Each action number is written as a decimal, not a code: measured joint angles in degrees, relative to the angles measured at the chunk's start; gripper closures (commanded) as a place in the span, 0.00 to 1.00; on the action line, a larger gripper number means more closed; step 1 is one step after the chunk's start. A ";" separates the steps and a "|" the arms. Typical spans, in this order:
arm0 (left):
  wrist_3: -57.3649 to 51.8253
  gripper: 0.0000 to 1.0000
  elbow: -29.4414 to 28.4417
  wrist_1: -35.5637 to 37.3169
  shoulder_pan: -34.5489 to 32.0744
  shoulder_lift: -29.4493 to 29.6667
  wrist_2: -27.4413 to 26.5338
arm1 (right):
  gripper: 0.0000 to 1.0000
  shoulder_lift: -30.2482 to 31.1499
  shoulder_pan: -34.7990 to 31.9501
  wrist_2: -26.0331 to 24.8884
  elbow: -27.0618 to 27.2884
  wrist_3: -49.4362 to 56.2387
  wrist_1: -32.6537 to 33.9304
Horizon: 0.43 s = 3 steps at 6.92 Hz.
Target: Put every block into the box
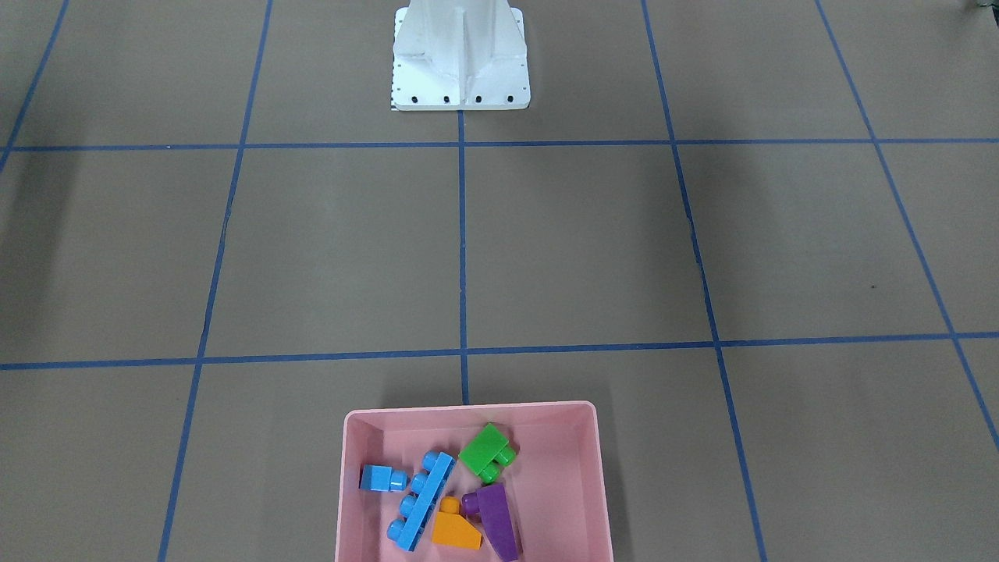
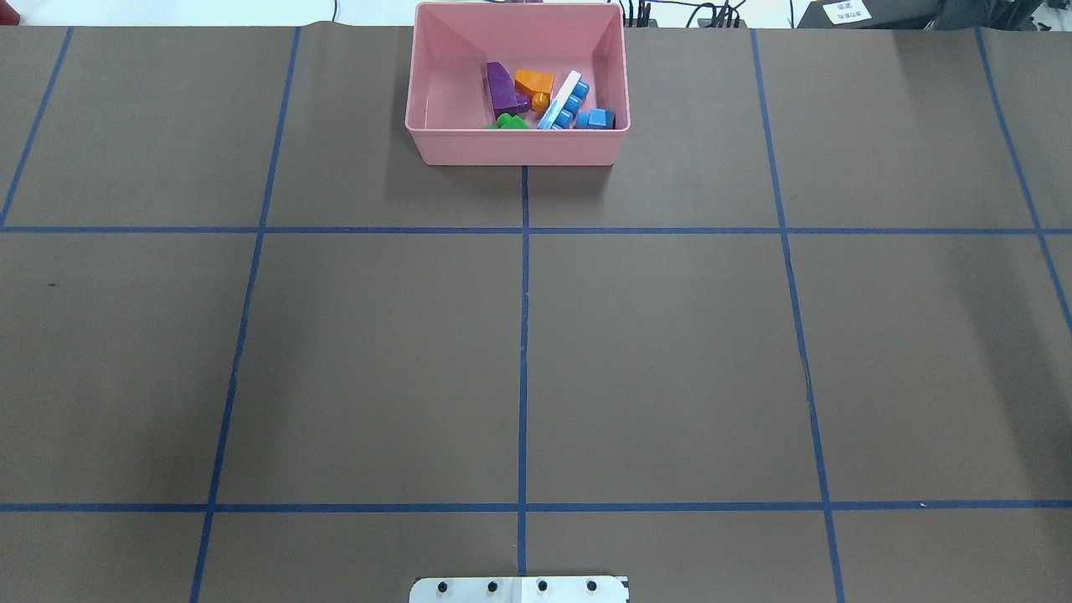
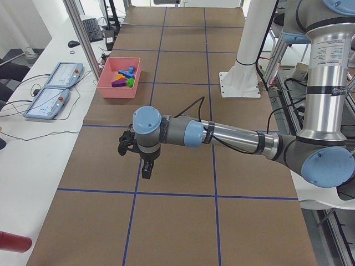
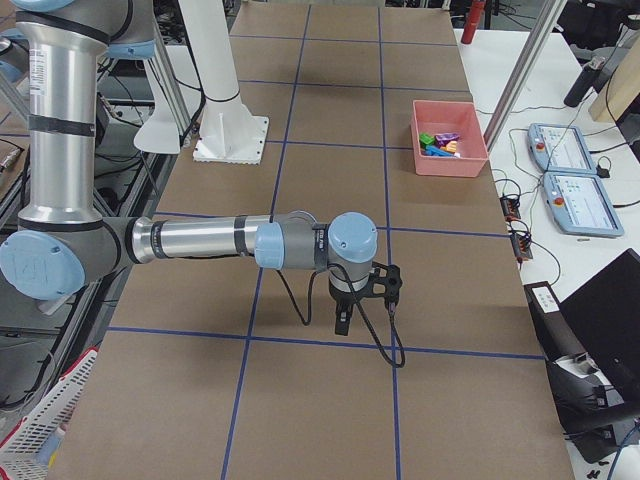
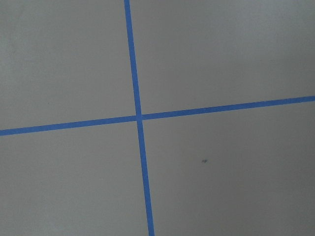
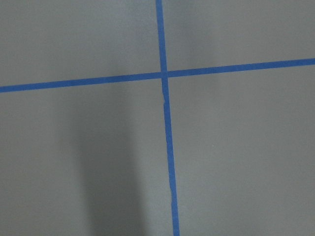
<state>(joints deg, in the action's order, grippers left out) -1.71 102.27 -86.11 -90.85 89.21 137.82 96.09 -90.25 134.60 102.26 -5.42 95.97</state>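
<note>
The pink box (image 1: 468, 407) sits at the table's far middle edge from the robot; it also shows in the overhead view (image 2: 519, 146). Inside it lie the green brick (image 1: 485, 451), the long blue bar (image 1: 425, 499), the small blue cube (image 1: 380, 478), the orange sloped brick (image 1: 455, 531) and the purple sloped brick (image 1: 496, 517). My left gripper (image 3: 146, 169) hangs over bare table in the exterior left view only. My right gripper (image 4: 342, 318) shows in the exterior right view only. I cannot tell whether either is open or shut. Both wrist views show only taped table.
The white metal base (image 1: 460, 70) stands at the robot's side of the table. Blue tape lines (image 2: 523, 335) grid the brown surface. Two control pendants (image 3: 55, 88) lie on the side bench beyond the box. A red object (image 3: 14, 242) lies by the table's end.
</note>
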 measured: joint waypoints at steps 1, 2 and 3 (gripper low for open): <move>0.24 0.00 0.25 0.17 0.02 0.06 -0.01 | 0.00 0.20 0.11 -0.66 -0.51 2.86 0.68; 0.34 0.00 0.34 0.25 0.04 0.13 -0.01 | 0.00 0.24 0.13 -0.68 -1.47 5.74 0.76; 0.37 0.00 0.40 0.27 0.05 0.13 -0.01 | 0.00 0.15 0.16 -0.50 -1.98 6.97 0.74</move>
<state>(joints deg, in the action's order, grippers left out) -1.33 102.67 -85.84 -90.80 89.34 137.81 96.24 -90.09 134.10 100.28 1.55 96.71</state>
